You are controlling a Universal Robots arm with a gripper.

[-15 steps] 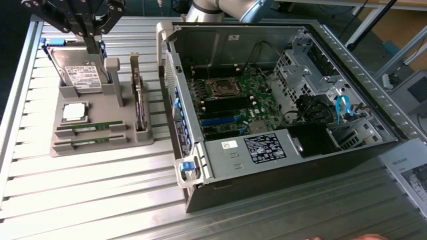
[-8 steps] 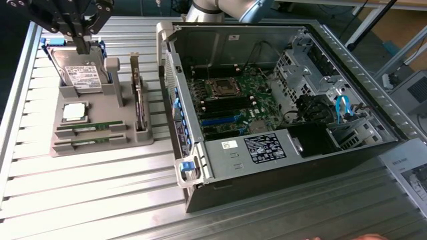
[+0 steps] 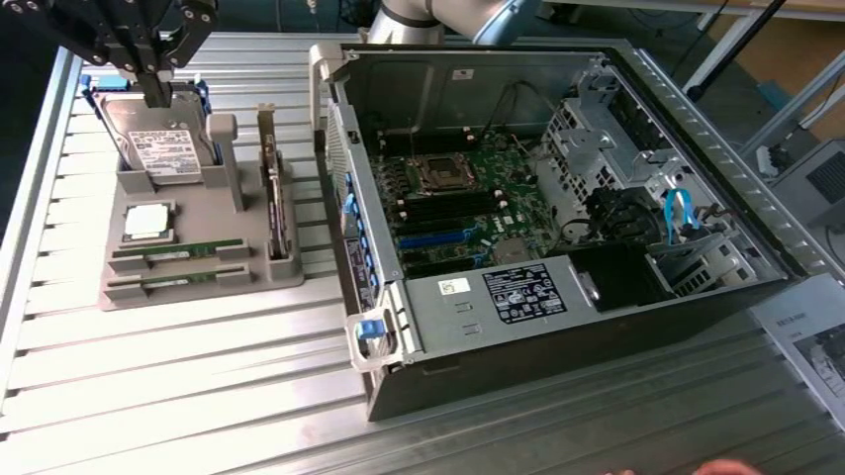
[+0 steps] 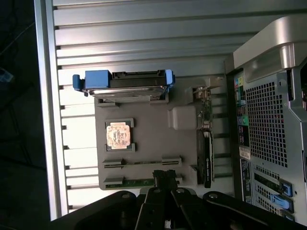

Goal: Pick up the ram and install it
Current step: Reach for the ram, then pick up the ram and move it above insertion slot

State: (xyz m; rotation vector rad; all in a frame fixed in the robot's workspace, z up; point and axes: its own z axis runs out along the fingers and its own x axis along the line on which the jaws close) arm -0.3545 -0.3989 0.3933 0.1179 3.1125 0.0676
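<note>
Gripper [image 4: 163,175] is pinched shut, holding nothing, above the grey tray [image 4: 153,139]. Two green ram sticks [image 3: 178,249] sit side by side in it, near the open computer [image 3: 528,366].

This is a robotics lab or test workshop. An open desktop computer case [image 3: 436,79] lies on its side on a ribbed metal tabletop [image 3: 198,386], its circuit board exposed. Beside the case, a grey moulded holder [image 3: 205,230] keeps a hard drive [image 3: 165,148], a processor chip [image 3: 146,221] and two memory sticks [image 3: 178,252] in fixed slots. A jointed robot arm [image 3: 449,15] rises behind the case.
</note>
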